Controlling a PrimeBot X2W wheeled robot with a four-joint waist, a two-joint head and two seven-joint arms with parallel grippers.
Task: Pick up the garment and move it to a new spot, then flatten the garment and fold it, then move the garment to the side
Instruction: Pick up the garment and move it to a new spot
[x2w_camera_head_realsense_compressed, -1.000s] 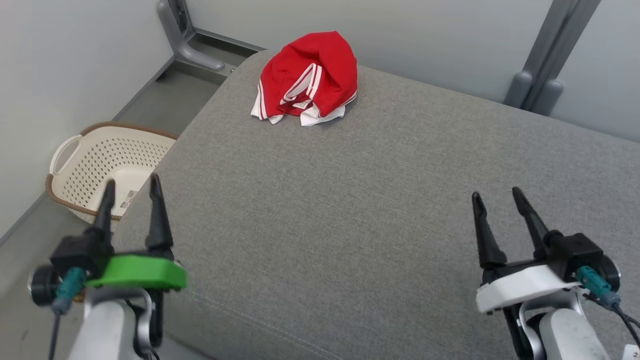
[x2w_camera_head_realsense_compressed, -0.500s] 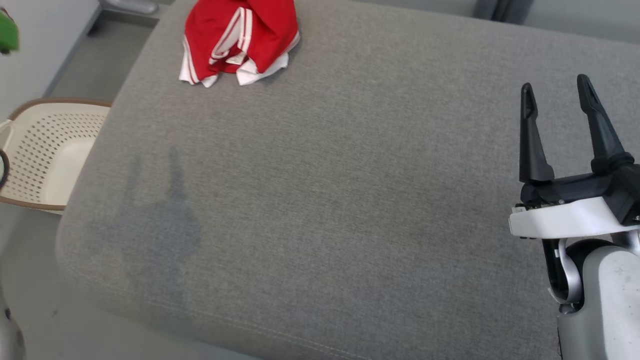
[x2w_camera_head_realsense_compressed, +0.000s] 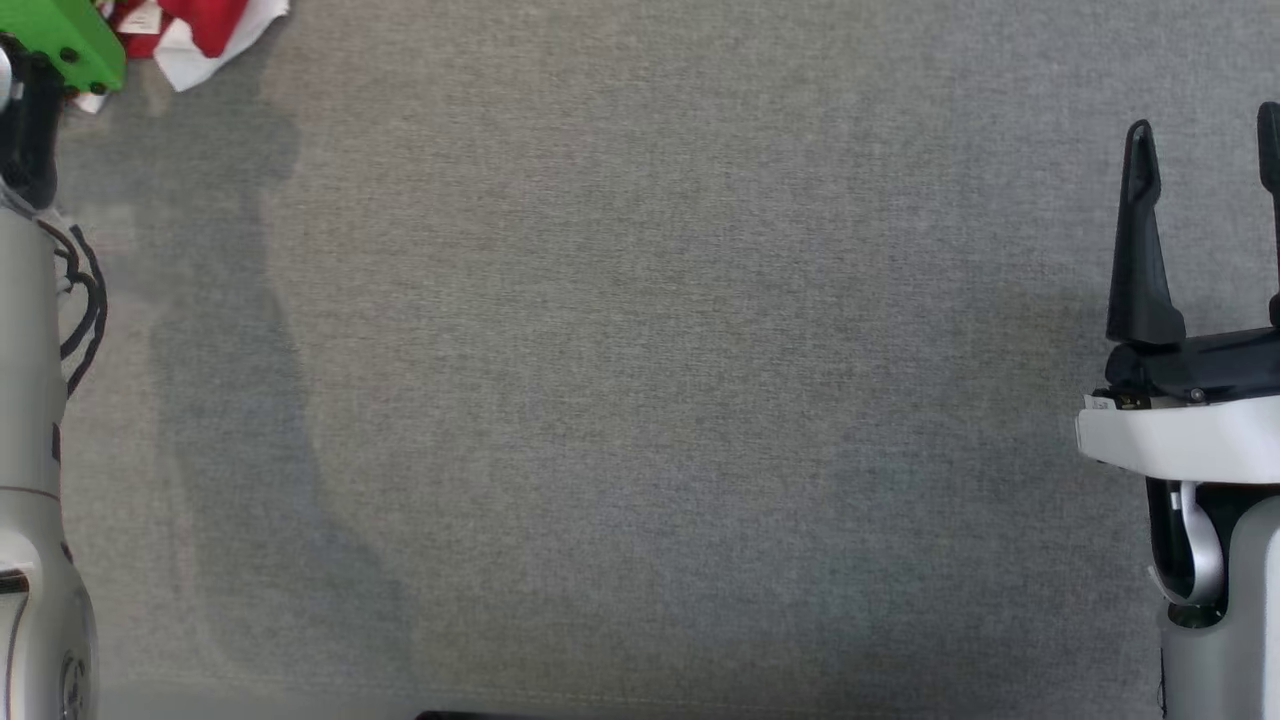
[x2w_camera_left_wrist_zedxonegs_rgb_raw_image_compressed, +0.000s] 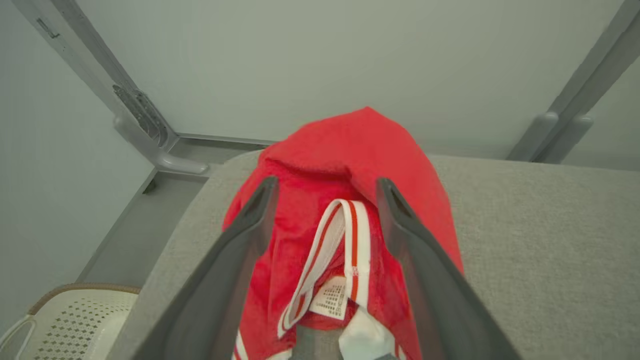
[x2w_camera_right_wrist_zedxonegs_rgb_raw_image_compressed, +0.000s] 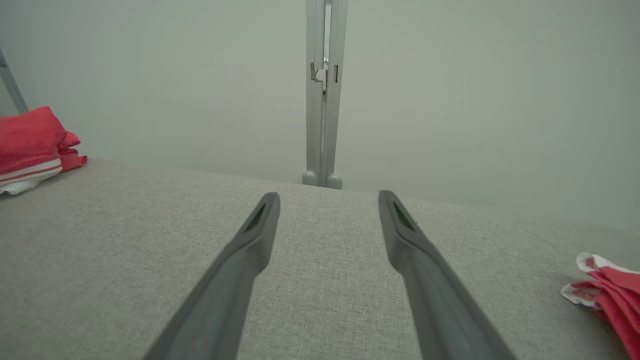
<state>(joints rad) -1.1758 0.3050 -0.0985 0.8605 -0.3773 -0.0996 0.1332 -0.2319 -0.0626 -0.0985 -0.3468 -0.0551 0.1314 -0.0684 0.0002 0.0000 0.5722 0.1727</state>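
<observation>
The garment (x2w_camera_left_wrist_zedxonegs_rgb_raw_image_compressed: 345, 165) is a crumpled red heap with white stripes and a white label, lying near the far corner of the grey cushioned surface (x2w_camera_left_wrist_zedxonegs_rgb_raw_image_compressed: 540, 240). My left gripper (x2w_camera_left_wrist_zedxonegs_rgb_raw_image_compressed: 326, 182) is open, its two dark fingers spread to either side of the heap; I cannot tell whether they touch it. In the head view a corner of the garment (x2w_camera_head_realsense_compressed: 205, 25) shows at the top left, beside my left arm's green mount (x2w_camera_head_realsense_compressed: 60, 40). My right gripper (x2w_camera_head_realsense_compressed: 1204, 125) stands open at the right edge, above bare cushion. In its own wrist view the right gripper (x2w_camera_right_wrist_zedxonegs_rgb_raw_image_compressed: 328, 196) holds nothing, with the garment (x2w_camera_right_wrist_zedxonegs_rgb_raw_image_compressed: 30, 140) far left.
A cream perforated basket (x2w_camera_left_wrist_zedxonegs_rgb_raw_image_compressed: 70, 320) stands on the floor off the surface's left side. Grey frame posts (x2w_camera_left_wrist_zedxonegs_rgb_raw_image_compressed: 145, 130) (x2w_camera_right_wrist_zedxonegs_rgb_raw_image_compressed: 322, 100) rise against the pale wall behind. Another red and white cloth (x2w_camera_right_wrist_zedxonegs_rgb_raw_image_compressed: 610, 290) lies at the right of the surface.
The head camera has tilted down and closer to the surface. My left arm has reached forward to the garment. Both grippers stay open.
</observation>
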